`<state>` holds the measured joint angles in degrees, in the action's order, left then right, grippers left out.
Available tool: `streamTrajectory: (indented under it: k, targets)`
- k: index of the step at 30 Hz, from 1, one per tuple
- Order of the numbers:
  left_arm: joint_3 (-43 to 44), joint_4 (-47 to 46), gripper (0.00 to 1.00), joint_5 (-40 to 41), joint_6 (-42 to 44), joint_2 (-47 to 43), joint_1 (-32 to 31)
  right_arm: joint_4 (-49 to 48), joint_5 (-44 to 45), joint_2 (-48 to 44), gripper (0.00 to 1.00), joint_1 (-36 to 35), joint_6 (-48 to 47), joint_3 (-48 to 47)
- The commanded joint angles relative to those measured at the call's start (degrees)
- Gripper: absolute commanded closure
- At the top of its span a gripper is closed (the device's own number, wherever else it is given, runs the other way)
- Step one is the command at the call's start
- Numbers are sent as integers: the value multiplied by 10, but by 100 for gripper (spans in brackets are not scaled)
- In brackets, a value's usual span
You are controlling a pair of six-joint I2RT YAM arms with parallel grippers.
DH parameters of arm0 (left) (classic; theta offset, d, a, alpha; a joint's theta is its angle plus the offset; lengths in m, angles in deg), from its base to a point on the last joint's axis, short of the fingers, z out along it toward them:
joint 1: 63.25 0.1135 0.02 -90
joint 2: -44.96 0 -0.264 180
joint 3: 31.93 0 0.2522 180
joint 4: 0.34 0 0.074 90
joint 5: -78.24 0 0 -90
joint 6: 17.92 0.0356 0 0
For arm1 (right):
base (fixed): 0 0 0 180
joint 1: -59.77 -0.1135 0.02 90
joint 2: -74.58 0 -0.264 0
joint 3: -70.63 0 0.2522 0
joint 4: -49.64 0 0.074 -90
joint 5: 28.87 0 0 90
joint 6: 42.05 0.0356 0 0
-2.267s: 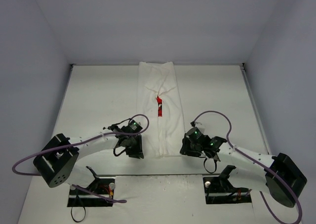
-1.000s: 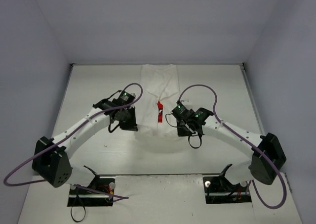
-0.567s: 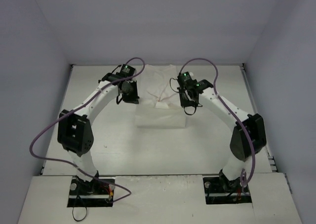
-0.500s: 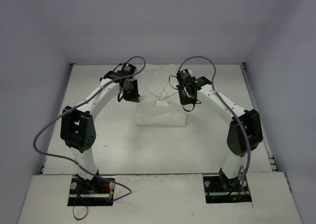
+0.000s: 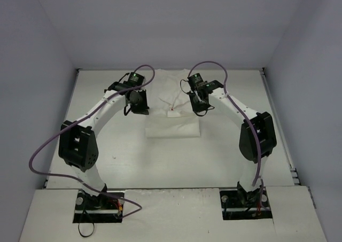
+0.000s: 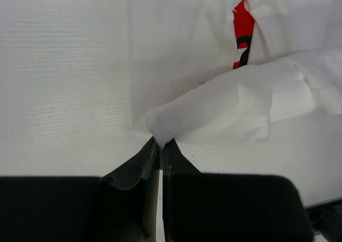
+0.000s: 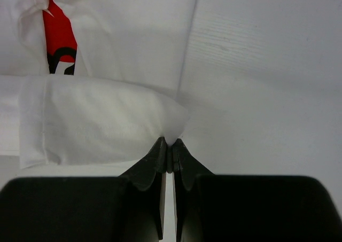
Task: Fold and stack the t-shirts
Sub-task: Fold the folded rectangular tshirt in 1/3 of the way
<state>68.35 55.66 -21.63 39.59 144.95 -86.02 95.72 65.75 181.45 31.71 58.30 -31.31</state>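
White cotton red-printed t-shirt (image 5: pixel 172 127) at the tabletop's (image 5: pixel 160 162) far edge
Left gripper (image 6: pixel 160 145) and right gripper (image 7: pixel 169 145) each pinch a lifted corner.

You are working in a robot lab cell. Beyond your left gripper (image 5: pixel 141 109) and right gripper (image 5: pixel 199 109) rises a plain pale back wall (image 5: pixel 171 28). Matching side walls (image 5: pixel 32 65) close in outboard of each gripper, boxing the white table (image 5: pixel 107 156) on three sides. Behind the grippers, toward you, both white arms (image 5: pixel 101 109) run back to black mounting plates (image 5: pixel 101 210) bolted at the table's near edge. Purple cables (image 5: pixel 206 62) loop loose above the arms. A metal rail (image 5: pixel 277 119) edges the table outboard of the right gripper. Below both grippers one t-shirt (image 5: pixel 173 129) lies on the bare tabletop.
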Motion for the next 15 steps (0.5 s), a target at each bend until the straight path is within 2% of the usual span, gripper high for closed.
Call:
streamTrajectory:
  k: [1,15]
  targets:
    - [21,-33,100,10,-2,-2,5,-6,-1,-20,100,9,-17,-17]
    - [88,-45,100,14,-1,113,14,-17,-31,86,100,26,-41,-84]
